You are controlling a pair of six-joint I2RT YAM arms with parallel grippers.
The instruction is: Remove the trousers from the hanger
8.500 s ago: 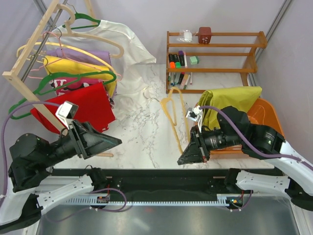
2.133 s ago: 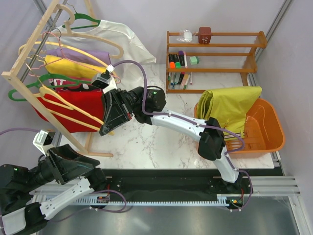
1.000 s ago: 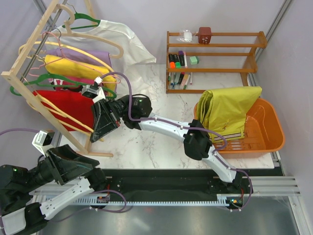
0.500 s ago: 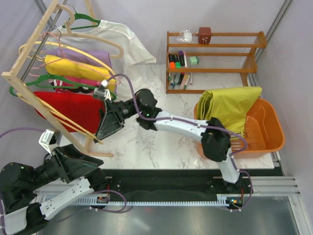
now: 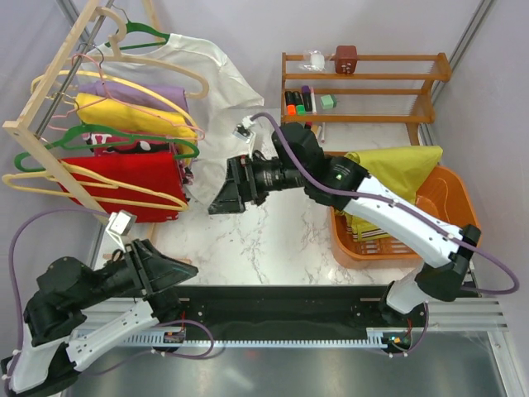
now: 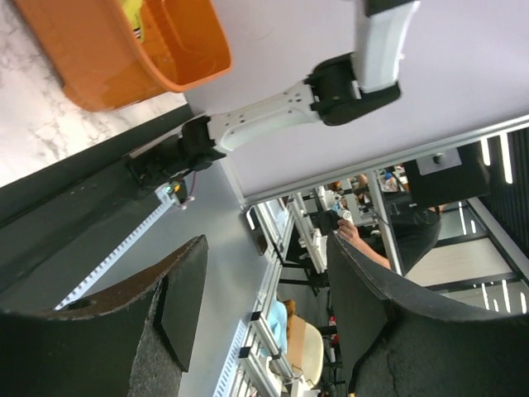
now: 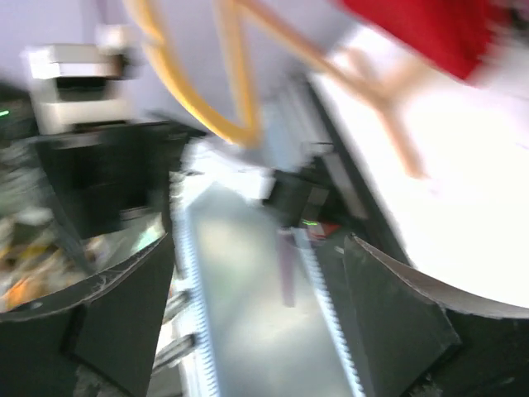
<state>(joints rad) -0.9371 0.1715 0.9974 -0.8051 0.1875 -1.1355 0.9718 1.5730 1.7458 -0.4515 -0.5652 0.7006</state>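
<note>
Trousers (image 5: 388,175), smooth lime-yellow cloth, lay folded over the orange plastic basket (image 5: 459,219) at the right. The hanger (image 5: 180,201), a thin yellow triangle, hung bare on the wooden rack (image 5: 50,91) at the left. White letters on the pink cloth (image 5: 106,145) were too small to read. The right gripper (image 5: 219,194) and left gripper (image 5: 178,269) had fingers spread, holding nothing.

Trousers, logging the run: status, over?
Left gripper, right gripper open, empty. Trousers off hanger, draped over basket. Hanger on rack. Nothing in the way.
</note>
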